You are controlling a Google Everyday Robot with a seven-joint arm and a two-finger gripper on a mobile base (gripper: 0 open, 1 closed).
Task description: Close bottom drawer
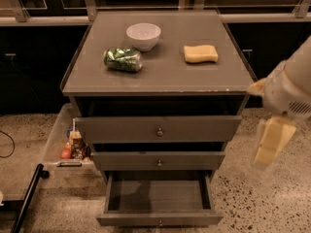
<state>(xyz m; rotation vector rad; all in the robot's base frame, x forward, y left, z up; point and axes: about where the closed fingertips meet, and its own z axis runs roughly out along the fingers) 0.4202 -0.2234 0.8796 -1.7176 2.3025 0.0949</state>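
Note:
The bottom drawer [158, 196] of the grey-brown cabinet is pulled far out and its shallow box is empty. Its slim front panel [121, 219] with a small round knob [160, 223] sits near the lower edge of the view. The two drawers above it, the middle [158, 161] and the top [158, 129], stand out only slightly. My gripper [270, 142], pale yellow on a white arm, hangs at the right of the cabinet, level with the upper drawers. It is above and to the right of the bottom drawer and touches nothing.
On the cabinet top [165, 74] are a white bowl [143, 35], a crushed green can [123, 59] and a yellow sponge [200, 53]. A clear bin [56, 140] with snacks stands at the left. A black pole [26, 198] lies at the lower left on the speckled floor.

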